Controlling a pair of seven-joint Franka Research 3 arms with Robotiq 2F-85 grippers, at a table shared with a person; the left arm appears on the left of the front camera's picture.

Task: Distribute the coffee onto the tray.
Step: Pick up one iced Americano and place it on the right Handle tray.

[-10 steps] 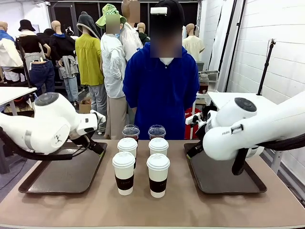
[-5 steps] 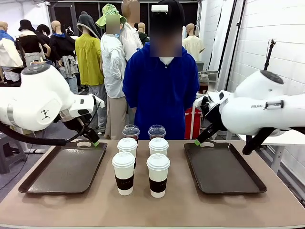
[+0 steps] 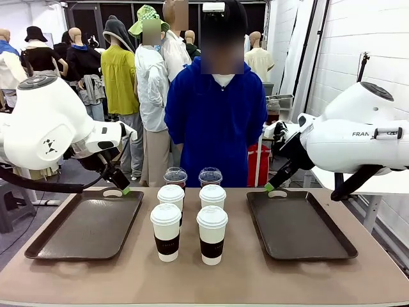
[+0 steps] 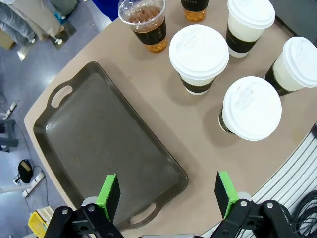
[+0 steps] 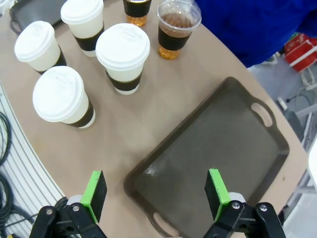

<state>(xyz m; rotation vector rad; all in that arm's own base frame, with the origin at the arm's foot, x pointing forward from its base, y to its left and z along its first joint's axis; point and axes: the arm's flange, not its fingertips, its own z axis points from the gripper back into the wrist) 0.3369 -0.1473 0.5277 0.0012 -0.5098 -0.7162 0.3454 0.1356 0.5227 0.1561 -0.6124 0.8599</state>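
Between dark rectangular trays [image 3: 83, 227] stand lidded paper cups [image 3: 166, 231].

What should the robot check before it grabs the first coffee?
1. Left arm's fingers wide apart, nothing in them: ok.
2. Right arm's fingers wide apart, nothing in them: ok.
3. Four paper cups and two clear cups upright with lids on: ok.
4. Left tray and right tray flat on the table, one on each side of the cups: ok.
5. How full the paper cups are: cannot tell, the lids hide it.
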